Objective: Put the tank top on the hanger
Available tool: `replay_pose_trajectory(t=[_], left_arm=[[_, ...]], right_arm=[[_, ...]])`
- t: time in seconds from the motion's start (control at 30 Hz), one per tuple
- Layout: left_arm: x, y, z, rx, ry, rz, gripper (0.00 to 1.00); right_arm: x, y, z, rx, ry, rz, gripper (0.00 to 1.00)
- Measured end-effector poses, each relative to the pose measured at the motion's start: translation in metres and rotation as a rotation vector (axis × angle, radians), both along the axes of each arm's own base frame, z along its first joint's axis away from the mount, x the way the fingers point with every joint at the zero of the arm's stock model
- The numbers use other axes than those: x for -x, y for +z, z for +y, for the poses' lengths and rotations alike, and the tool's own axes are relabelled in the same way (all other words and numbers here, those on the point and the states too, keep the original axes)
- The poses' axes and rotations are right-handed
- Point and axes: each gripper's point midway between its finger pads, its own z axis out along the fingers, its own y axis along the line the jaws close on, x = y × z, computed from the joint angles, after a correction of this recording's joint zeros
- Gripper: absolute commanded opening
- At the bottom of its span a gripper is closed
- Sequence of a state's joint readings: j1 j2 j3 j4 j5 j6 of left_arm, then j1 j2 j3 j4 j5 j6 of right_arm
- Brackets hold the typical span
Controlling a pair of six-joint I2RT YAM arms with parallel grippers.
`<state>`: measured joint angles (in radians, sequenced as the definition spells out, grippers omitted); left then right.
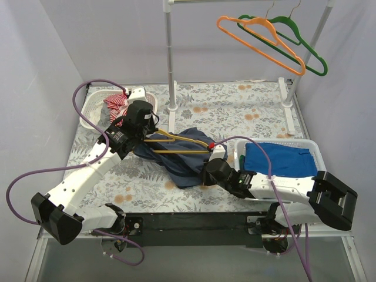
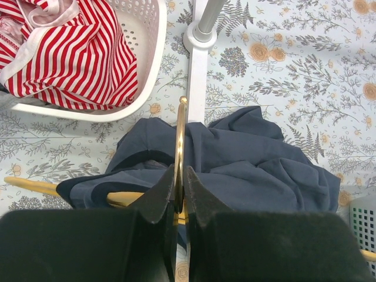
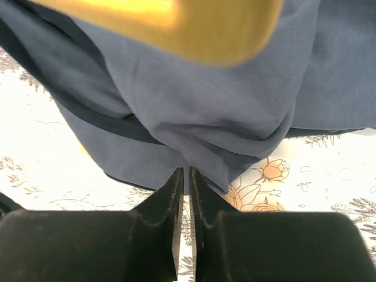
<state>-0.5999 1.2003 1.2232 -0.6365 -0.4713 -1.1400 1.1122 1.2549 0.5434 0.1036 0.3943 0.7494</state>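
So the left claw [image 2: 179, 171] is clamped tight on the metal hook of the yellow hanger [image 2: 181, 132]. The navy tank top [image 2: 252, 167] is bunched just past its fingertips, draped over one of the hanger's arms. The right claw [image 3: 183, 171] is nearly closed, tips right at the tank top's lower edge. Can't tell if it's pinching any cloth.

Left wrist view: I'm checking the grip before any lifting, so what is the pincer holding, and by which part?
The left pincer is closed on the yellow hanger, by its metal hook.

Robot lab, walled booth [image 1: 35, 53], garment rack [image 1: 170, 59]
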Motion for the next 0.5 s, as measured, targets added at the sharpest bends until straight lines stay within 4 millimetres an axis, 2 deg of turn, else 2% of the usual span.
replay_pose_trajectory(t=[0.27, 0.33, 0.5], left_arm=[[0.000, 0.000, 0.000, 0.001, 0.001, 0.001, 0.00], [0.000, 0.000, 0.000, 0.001, 0.001, 0.001, 0.00], [0.000, 0.000, 0.000, 0.001, 0.001, 0.001, 0.00]], right_arm=[[0.002, -0.013, -0.011, 0.080, -0.004, 0.019, 0.43], [0.002, -0.012, -0.014, 0.088, -0.009, 0.016, 0.47], [0.000, -0.008, -0.018, 0.089, -0.026, 0.001, 0.49]])
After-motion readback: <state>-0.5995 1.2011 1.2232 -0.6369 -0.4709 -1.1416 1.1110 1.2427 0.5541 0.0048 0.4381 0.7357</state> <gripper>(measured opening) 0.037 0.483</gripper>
